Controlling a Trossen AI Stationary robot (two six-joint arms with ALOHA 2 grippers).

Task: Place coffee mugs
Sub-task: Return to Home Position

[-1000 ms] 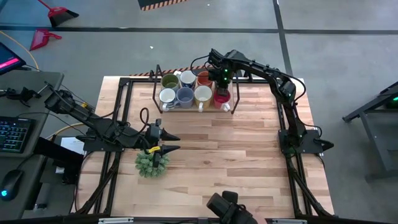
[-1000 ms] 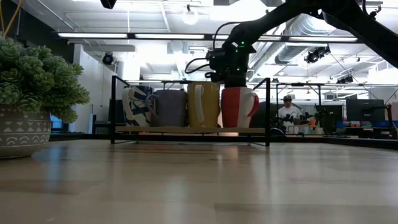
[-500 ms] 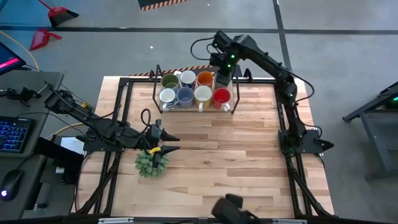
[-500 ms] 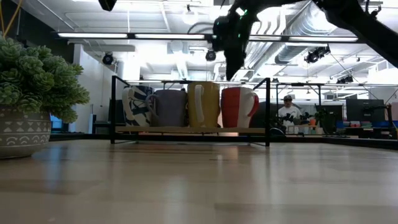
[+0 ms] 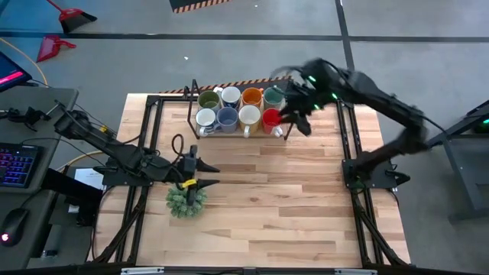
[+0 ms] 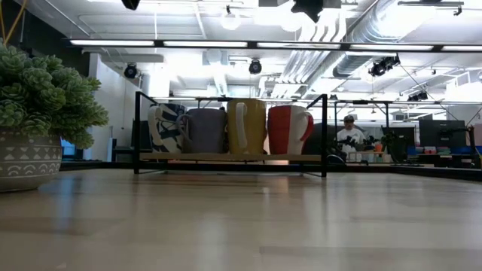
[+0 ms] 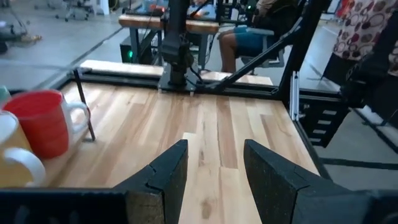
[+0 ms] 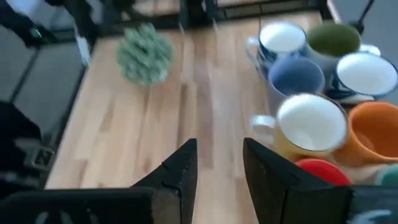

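Wooden surface (image 5: pixel 267 198), office clutter behind, nothing fancy. Right tool (image 8: pixel 219 144) was seen released and empty, hung just beside the shelf (image 6: pixel 226 157). Left tool (image 7: pixel 214 146) was spread too, parked by the plant (image 5: pixel 186 200). All eight coffee mugs (image 5: pixel 249 115) were lined up on that shelf in two rows, so placing looked done, only homing left.

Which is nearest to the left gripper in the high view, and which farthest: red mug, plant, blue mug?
1. Plant, on the table just beside the left gripper.
2. Blue mug, front row of the rack.
3. Red mug, right end of that row, near the right gripper.
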